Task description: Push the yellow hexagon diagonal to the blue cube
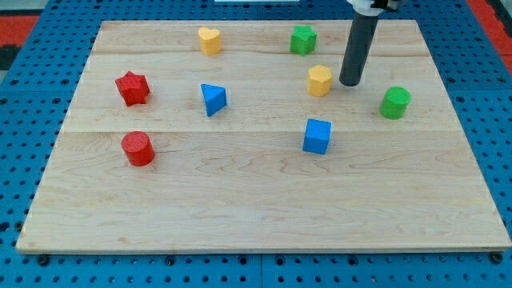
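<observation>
Tip of my rod, no claw so nothing held, sits just beside the yellow hexagon at its 3 o'clock. Hexagon lies near the blue cube, at its 12. Approach step; next I'd push toward 9 to set it diagonal.

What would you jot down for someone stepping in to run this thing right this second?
My tip is down at the board, just to the view's right of the yellow hexagon, close beside it; whether they touch I cannot tell.
The blue cube sits almost straight below the hexagon, toward the view's bottom, with a gap between them.
Done: the tip is lined up beside the hexagon.
Left: shove the hexagon sideways, probably toward the view's left, until it sits diagonal to the cube. The blue triangle lies further that way.
</observation>
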`<state>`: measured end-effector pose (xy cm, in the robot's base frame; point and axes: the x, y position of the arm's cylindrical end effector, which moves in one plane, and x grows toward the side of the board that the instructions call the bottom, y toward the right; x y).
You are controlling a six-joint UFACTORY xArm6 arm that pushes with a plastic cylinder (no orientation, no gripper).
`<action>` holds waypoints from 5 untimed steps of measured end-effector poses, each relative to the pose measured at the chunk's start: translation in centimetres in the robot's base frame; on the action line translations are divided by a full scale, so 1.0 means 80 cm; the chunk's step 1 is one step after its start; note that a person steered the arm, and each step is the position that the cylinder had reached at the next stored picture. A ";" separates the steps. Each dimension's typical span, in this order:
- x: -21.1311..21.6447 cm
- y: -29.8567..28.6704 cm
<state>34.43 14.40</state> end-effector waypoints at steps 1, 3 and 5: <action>0.000 0.000; -0.003 -0.002; -0.003 -0.012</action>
<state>34.18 13.42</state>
